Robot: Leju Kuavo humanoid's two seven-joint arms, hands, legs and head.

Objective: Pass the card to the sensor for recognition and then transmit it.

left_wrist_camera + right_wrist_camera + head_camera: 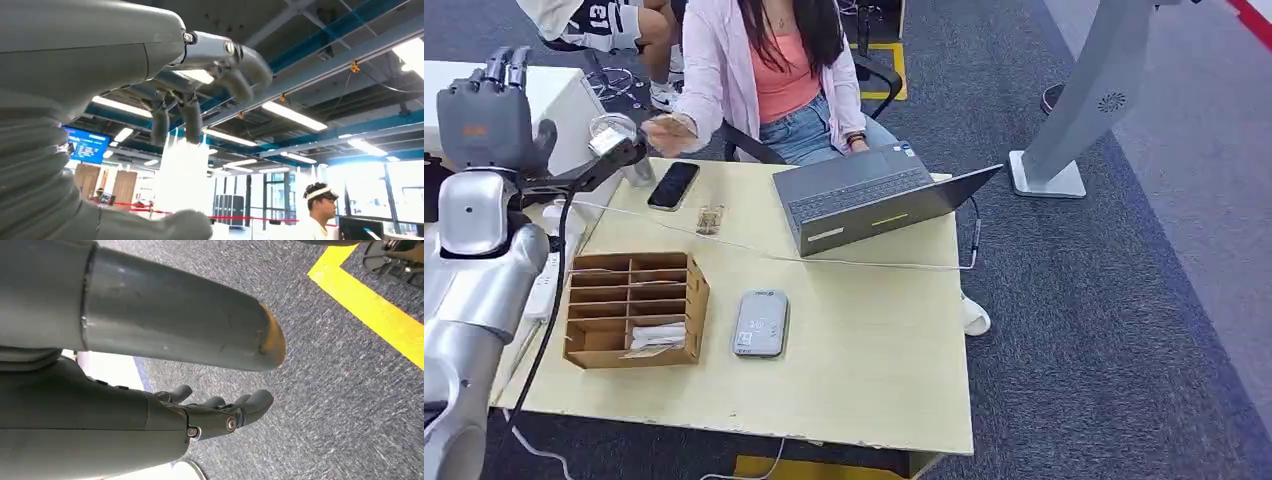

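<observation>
Left robot hand (486,112) raised beside table (864,380), fingers apart, empty. Right robot hand (215,412) hangs released over carpet.

Dark grey carpet (1064,330) with yellow floor tape (380,310); pale wooden table (874,350); white partition foot (1049,178); ceiling strip lights (290,116) on blue beams (320,60).

Silver arm shells, grey ribbed wrist cover, dark fingers (250,405) with small screws, orange marking on left hand (486,120).
</observation>
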